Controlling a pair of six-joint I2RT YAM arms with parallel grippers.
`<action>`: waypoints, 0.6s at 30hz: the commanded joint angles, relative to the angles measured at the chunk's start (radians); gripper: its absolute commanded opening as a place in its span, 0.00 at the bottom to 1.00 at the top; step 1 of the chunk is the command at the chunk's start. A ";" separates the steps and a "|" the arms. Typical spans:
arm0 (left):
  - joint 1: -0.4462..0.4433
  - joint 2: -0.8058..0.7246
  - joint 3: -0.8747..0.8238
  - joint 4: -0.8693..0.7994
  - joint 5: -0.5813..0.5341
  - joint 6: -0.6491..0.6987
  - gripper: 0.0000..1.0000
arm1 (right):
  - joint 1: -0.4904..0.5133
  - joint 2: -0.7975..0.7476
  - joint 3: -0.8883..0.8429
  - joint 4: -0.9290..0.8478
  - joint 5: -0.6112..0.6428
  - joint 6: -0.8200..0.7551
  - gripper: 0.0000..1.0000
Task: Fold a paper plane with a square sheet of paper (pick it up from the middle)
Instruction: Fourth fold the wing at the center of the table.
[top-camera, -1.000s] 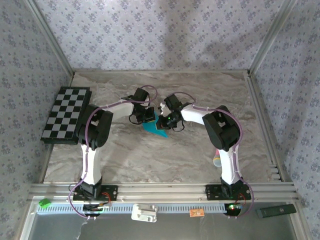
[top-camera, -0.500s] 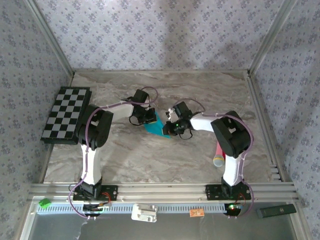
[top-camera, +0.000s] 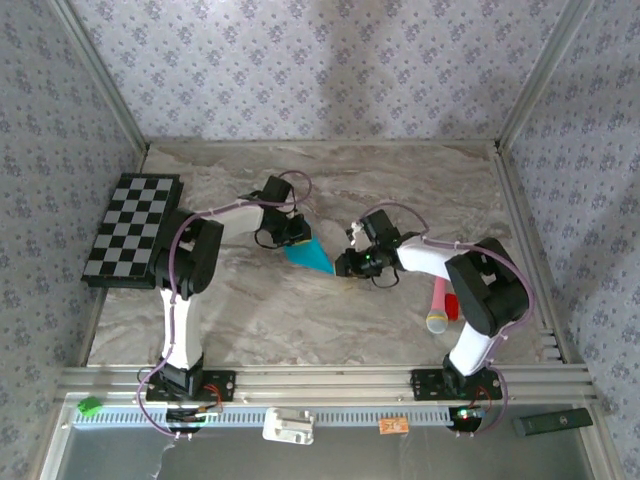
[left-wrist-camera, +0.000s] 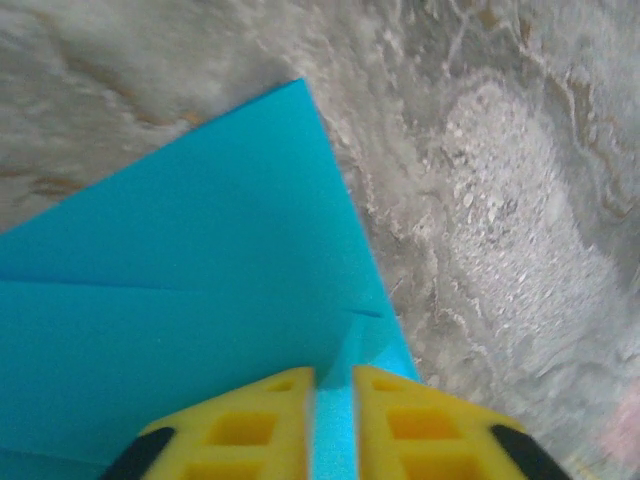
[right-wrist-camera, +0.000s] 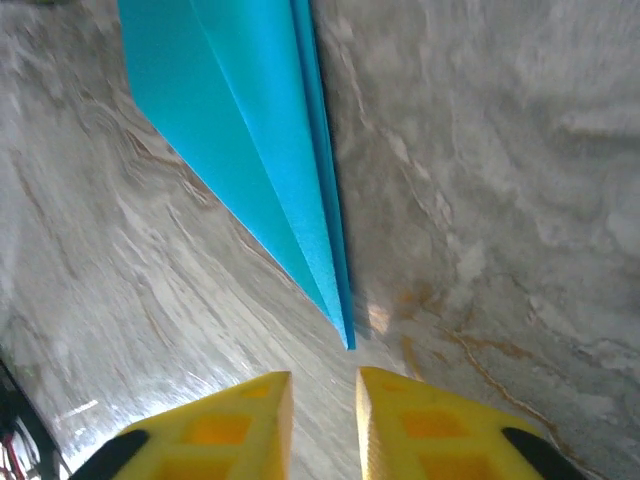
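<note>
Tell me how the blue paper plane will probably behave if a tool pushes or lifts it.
The paper plane looks thin and flat, so it is probably very light and would slide easily on the smooth table. The folded layers along its long edge likely stiffen it lengthwise; the sharp tip may crumple if pushed.

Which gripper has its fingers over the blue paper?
The left gripper: the paper plane shows through the gap between its fingers. The right gripper sits over bare table, just short of the plane's sharp tip.
</note>
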 joint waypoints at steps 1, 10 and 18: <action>0.018 -0.105 0.031 -0.044 -0.025 -0.067 0.23 | -0.007 -0.005 0.080 -0.024 0.043 0.010 0.31; 0.084 -0.293 -0.160 0.044 -0.065 -0.233 0.46 | -0.018 0.174 0.328 -0.056 0.016 -0.022 0.39; 0.113 -0.376 -0.325 0.161 -0.022 -0.347 0.56 | -0.022 0.337 0.482 -0.079 -0.050 -0.057 0.40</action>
